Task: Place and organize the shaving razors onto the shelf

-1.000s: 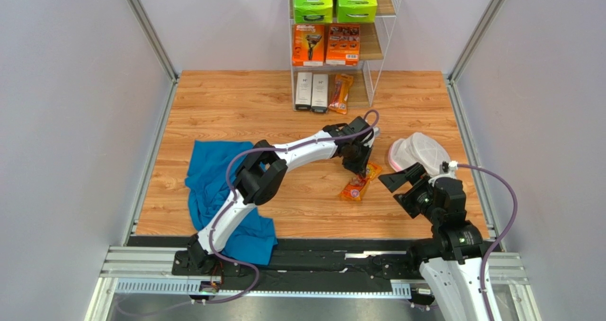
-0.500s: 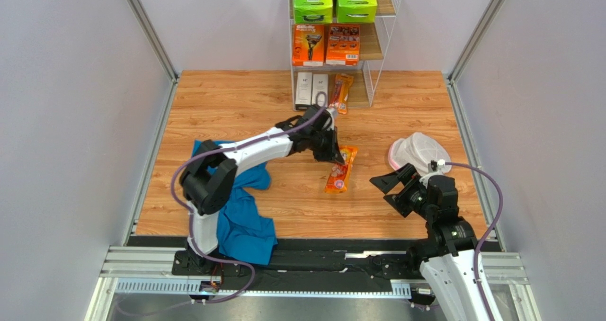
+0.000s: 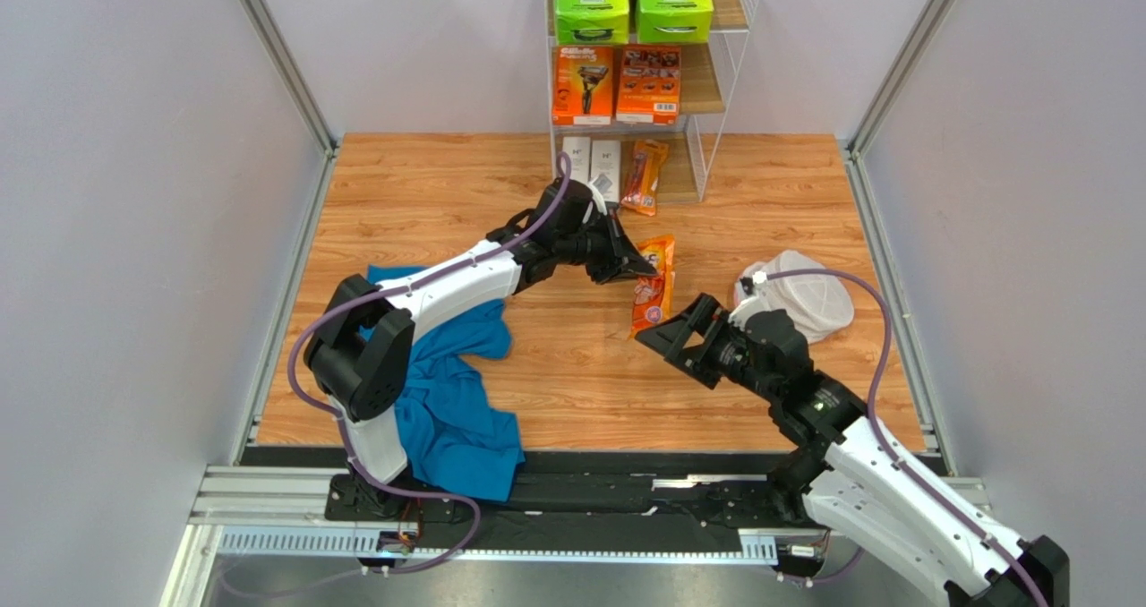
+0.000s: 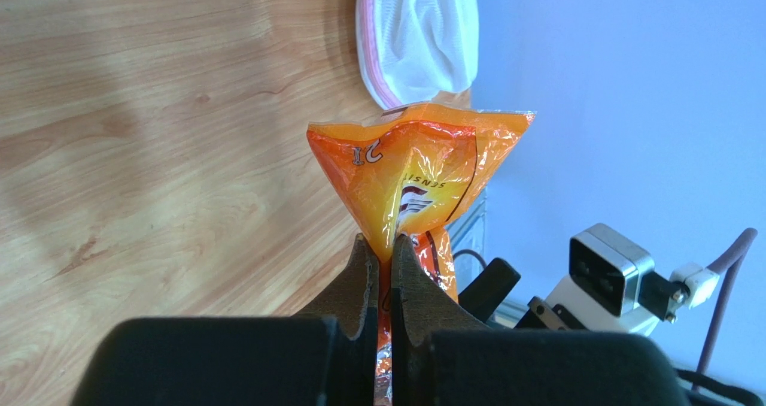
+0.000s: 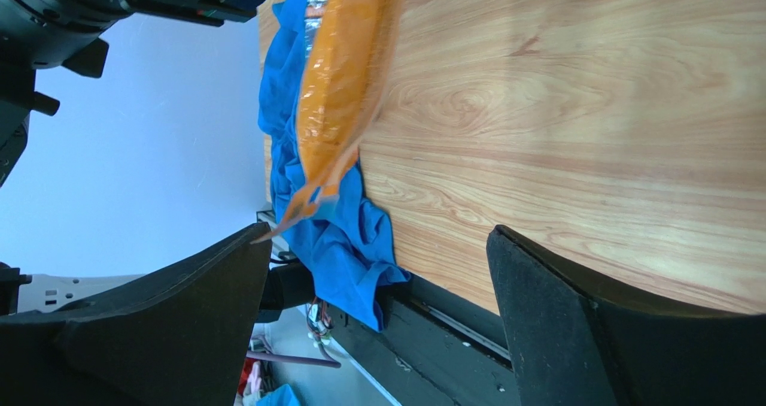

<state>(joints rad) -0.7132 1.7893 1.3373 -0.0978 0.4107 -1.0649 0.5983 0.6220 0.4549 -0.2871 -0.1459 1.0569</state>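
Left gripper (image 3: 630, 259) is clamping tight on one end of the orange pack (image 3: 654, 285), jaws pressed together on the foil. It is holding the pack out in the air over the surface (image 3: 404, 191), just in front of the shelf (image 3: 701, 90). The free end is hanging toward the right gripper (image 3: 673, 325), which is sitting just beside it with jaws spread wide and gripping nothing. On the shelf, two green-ended boxes (image 3: 592, 14) are sitting up top, two orange boxes (image 3: 583, 86) on the middle tier, and two white boxes (image 3: 577, 153) with a second pack (image 3: 646, 175) at the bottom. A blue cloth (image 3: 431, 379) is lying left under the left arm, and the mesh item (image 3: 796, 292) is lying behind the right gripper.
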